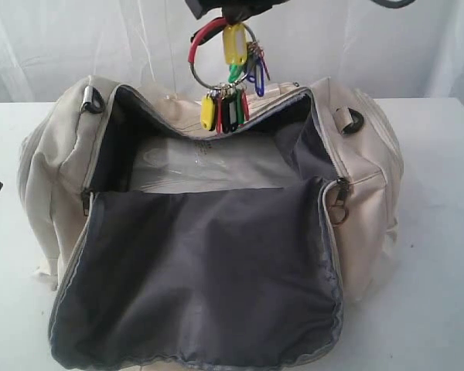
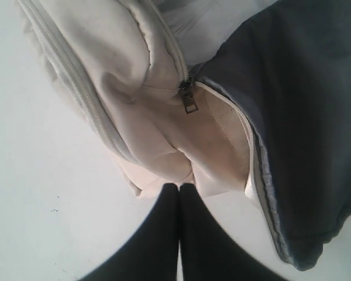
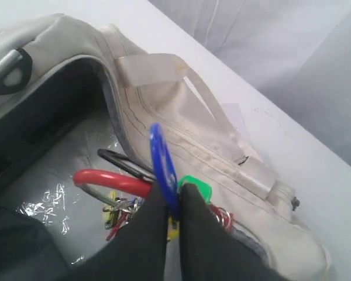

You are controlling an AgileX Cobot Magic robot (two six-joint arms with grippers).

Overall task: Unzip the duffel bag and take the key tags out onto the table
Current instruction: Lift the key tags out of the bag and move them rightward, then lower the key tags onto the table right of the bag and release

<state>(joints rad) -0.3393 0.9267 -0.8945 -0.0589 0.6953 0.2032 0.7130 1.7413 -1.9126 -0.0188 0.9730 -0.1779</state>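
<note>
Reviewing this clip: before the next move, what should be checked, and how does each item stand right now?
1. Duffel bag unzipped and lying open: ok.
2. Right end effector shut on the key tags: ok.
3. Lowest tags lifted clear of the bag's far edge: cannot tell.
4. Tags above bare table: not ok, they hang over the bag.
5. Left end effector shut, empty, beside the bag's end: ok.
</note>
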